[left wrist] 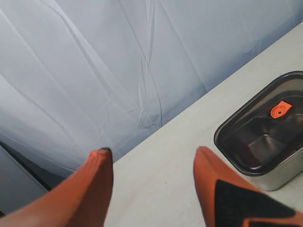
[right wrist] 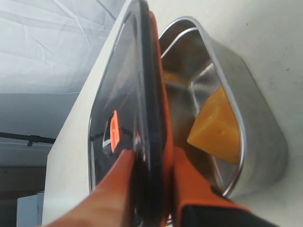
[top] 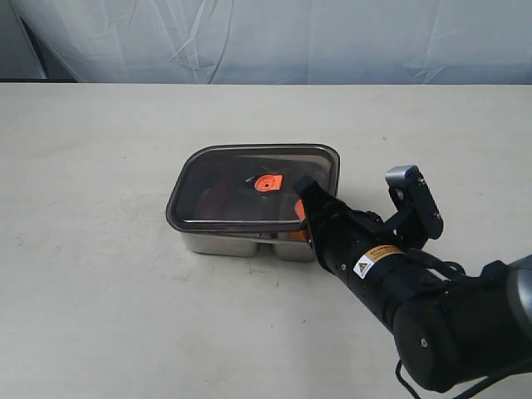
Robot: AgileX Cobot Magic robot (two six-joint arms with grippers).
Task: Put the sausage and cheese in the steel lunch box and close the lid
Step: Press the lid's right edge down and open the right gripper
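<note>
The lunch box [top: 218,243] sits on the table [top: 100,291] with the dark lid [top: 233,179] lying over it. The lid is raised along the box's edge nearest the right gripper [right wrist: 149,175], which is closed onto that rim, one finger above and one below. In the gap beneath, the cheese [right wrist: 218,125] lies inside the box. The sausage cannot be made out under the lid. The left gripper [left wrist: 151,151] hangs well apart from the box, spread wide and empty.

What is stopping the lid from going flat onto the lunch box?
Only the right hand: its lower finger sits under the raised edge of the lid, above the rim of the steel lunch box. The cheese lies low inside.
</note>
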